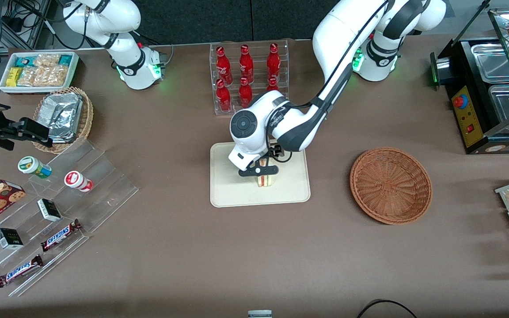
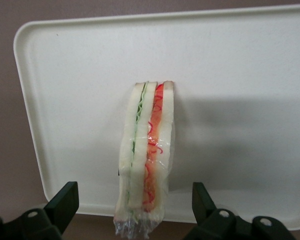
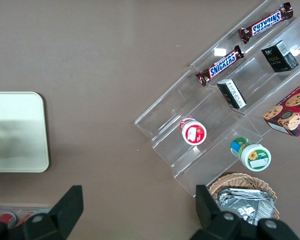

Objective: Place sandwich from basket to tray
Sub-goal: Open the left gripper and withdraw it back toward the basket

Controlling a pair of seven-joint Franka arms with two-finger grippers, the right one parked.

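The sandwich [image 1: 266, 180] stands on its edge on the cream tray [image 1: 232, 190], wrapped in clear film. In the left wrist view the sandwich [image 2: 147, 150] shows pale bread with green and red filling stripes, and the tray [image 2: 240, 100] lies under it. My left gripper [image 1: 261, 170] hangs just above the sandwich. Its gripper [image 2: 134, 205] is open, with one finger on each side of the sandwich and a gap to each. The reddish-brown basket [image 1: 390, 185] sits empty on the table, toward the working arm's end.
A clear rack of red bottles [image 1: 248, 75] stands just past the tray, farther from the front camera. A stepped acrylic stand with snacks [image 1: 51, 207], a tan basket of foil packets [image 1: 64, 117] and a white bin [image 1: 38, 70] lie toward the parked arm's end. A black food warmer [image 1: 488, 88] stands at the working arm's end.
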